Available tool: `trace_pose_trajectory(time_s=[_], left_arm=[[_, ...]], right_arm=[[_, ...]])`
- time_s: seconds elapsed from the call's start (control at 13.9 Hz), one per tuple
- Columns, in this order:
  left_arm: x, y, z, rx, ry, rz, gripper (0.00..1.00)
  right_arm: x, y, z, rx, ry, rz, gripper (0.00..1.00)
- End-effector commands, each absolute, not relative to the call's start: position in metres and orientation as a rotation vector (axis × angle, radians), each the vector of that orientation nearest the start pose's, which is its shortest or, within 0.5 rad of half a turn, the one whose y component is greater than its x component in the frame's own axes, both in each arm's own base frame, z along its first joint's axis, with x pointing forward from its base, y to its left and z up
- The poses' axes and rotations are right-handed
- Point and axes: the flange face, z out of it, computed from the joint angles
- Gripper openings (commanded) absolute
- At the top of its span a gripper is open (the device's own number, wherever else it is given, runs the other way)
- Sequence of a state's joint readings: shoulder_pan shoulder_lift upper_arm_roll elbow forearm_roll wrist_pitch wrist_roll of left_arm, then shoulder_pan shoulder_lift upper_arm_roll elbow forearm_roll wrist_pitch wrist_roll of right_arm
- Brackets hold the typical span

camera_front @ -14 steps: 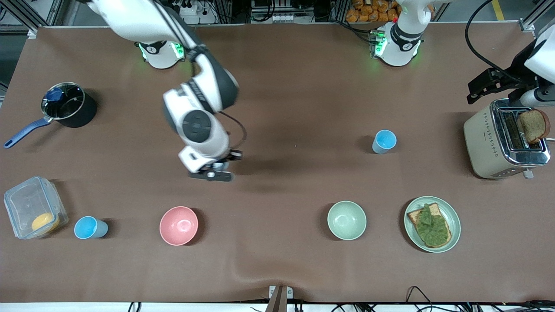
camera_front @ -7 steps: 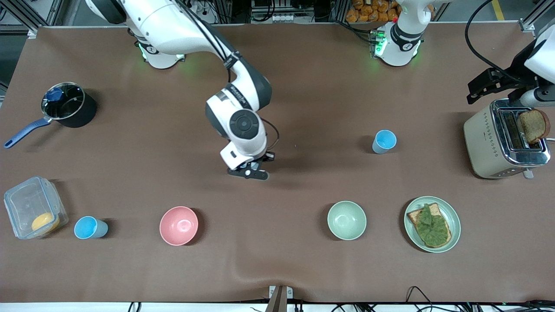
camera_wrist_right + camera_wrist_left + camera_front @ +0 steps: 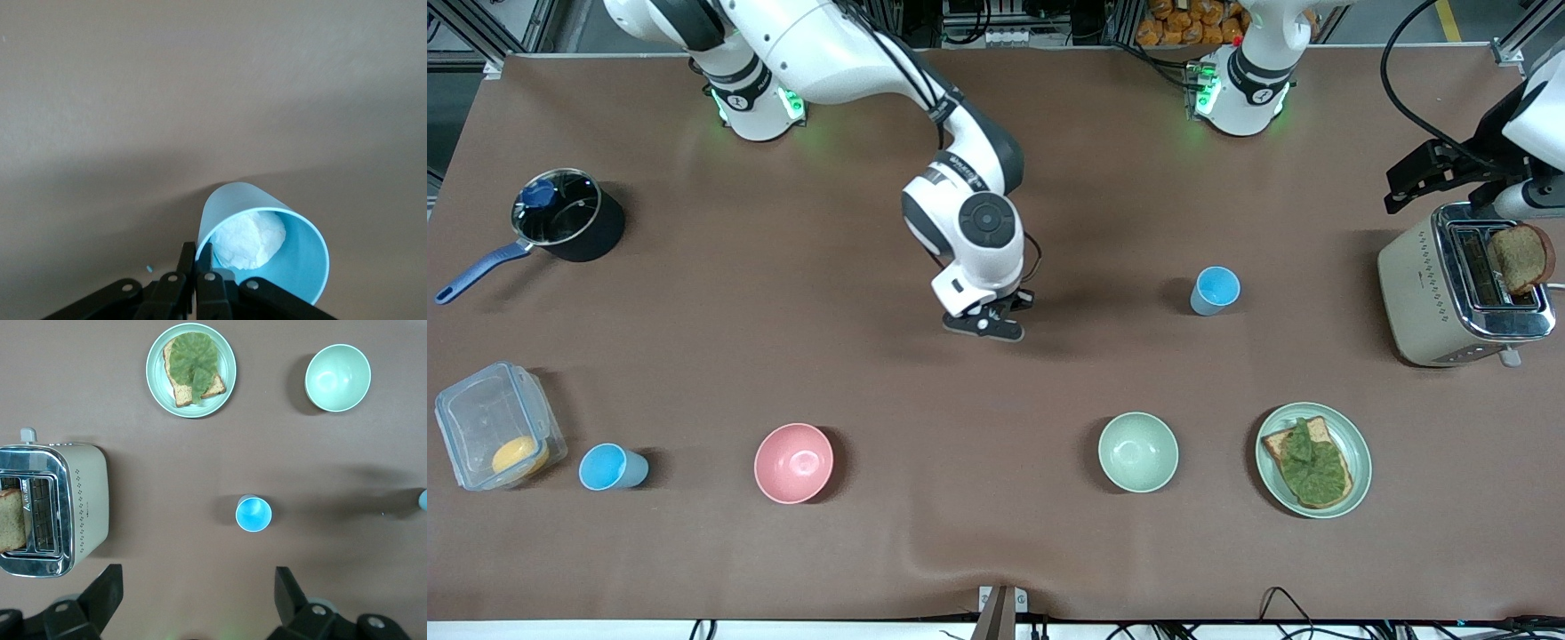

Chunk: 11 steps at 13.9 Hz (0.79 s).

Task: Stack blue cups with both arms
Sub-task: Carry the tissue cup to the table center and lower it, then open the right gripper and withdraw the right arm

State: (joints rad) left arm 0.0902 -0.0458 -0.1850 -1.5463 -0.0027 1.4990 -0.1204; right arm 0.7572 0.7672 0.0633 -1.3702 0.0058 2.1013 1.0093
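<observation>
My right gripper (image 3: 987, 325) (image 3: 196, 248) hangs over the middle of the table, shut on the rim of a blue cup (image 3: 303, 270), one finger inside and one outside. White crumpled paper (image 3: 250, 240) lies in that cup. The front view hides the cup under the hand. A second blue cup (image 3: 1215, 290) (image 3: 253, 514) stands upright toward the left arm's end. A third blue cup (image 3: 612, 467) stands beside the clear box. My left gripper (image 3: 198, 600) waits high above the table, open and with nothing in it.
A toaster (image 3: 1458, 284) with a bread slice stands at the left arm's end. Nearer the camera are a plate of toast with greens (image 3: 1313, 458), a pale green bowl (image 3: 1137, 452) and a pink bowl (image 3: 793, 462). A dark pot (image 3: 565, 218) and a clear box (image 3: 494, 427) sit at the right arm's end.
The right arm has swung with its cup toward the left arm's end of the table, closer to the standing cup. The left arm has not moved.
</observation>
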Motion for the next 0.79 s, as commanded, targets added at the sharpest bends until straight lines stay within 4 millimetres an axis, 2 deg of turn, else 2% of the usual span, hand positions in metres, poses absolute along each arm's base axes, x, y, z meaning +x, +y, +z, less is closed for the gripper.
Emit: trace_pose_trajectory(time_s=[0.0,0.07,0.14,0.22,0.29,0.36,0.58,0.65,0.72], left_arm=[[0.526,-0.056,0.659,-3.154,-0.060,0.006,1.00],[0.526,-0.056,0.659,-3.154,-0.058,0.006,1.00],[0.526,-0.056,0.660,-3.153,-0.058,0.004,1.00],[0.526,-0.057,0.660,-3.155,-0.058,0.004,1.00],[0.525,-0.060,0.661,-3.155,-0.051,0.002,1.00],[0.525,-0.059,0.662,-3.154,-0.051,-0.001,1.00],[0.526,-0.056,0.660,-3.153,-0.058,0.004,1.00],[0.526,-0.056,0.660,-3.153,-0.060,0.004,1.00],[0.526,-0.056,0.660,-3.153,-0.058,0.004,1.00]], right_arm=[[0.506,0.537,0.251,-3.116,0.367,0.089,0.00],[0.504,0.538,0.250,-3.119,0.373,0.090,0.00],[0.503,0.539,0.250,-3.118,0.377,0.091,0.21],[0.504,0.538,0.246,-3.120,0.384,0.093,0.55],[0.504,0.538,0.246,-3.121,0.385,0.092,0.84],[0.505,0.537,0.250,-3.119,0.384,0.090,1.00],[0.513,0.530,0.273,-3.108,0.396,0.082,1.00],[0.518,0.524,0.285,-3.116,0.403,0.094,1.00],[0.529,0.516,0.312,-3.111,0.423,0.103,1.00]])
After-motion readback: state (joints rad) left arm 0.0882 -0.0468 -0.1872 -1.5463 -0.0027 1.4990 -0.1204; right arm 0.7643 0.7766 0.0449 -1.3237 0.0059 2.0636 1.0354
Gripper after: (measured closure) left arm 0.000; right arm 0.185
